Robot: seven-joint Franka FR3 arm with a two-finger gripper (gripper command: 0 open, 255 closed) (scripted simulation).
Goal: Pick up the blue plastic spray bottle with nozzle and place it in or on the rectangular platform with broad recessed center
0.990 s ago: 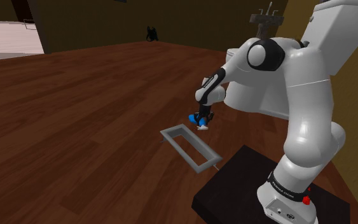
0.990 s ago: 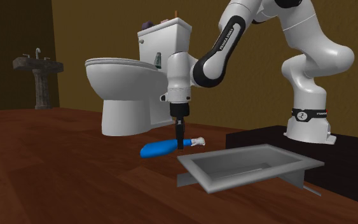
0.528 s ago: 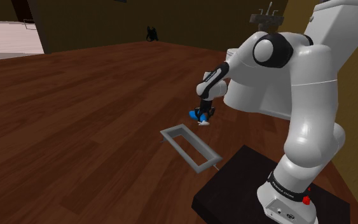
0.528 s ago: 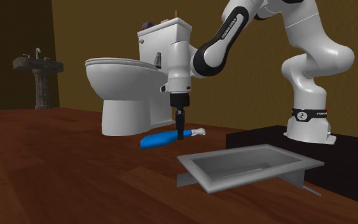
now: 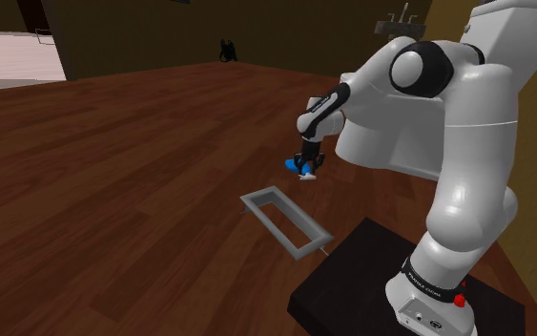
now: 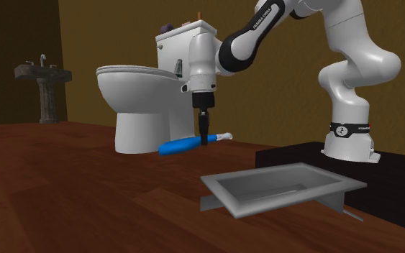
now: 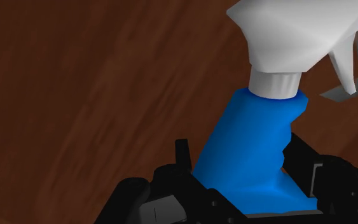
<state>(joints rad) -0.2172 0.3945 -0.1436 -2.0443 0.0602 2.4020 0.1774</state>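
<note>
Spray bottle, one: smooth blue body, waisted neck, white ribbed collar and trigger head. It is hanging roughly level above the floor, in front of the toilet and apart from the platform. Platform, one: grey, rectangular, raised rim, broad sunken middle, sitting beside the black stand. Toilet, one: white, glossy. Pedestal basin, one: dark grey. Gripper, one: black, its fingers clamping the bottle's blue body on both sides.

The wrist view's edge crops the spray bottle.
</note>
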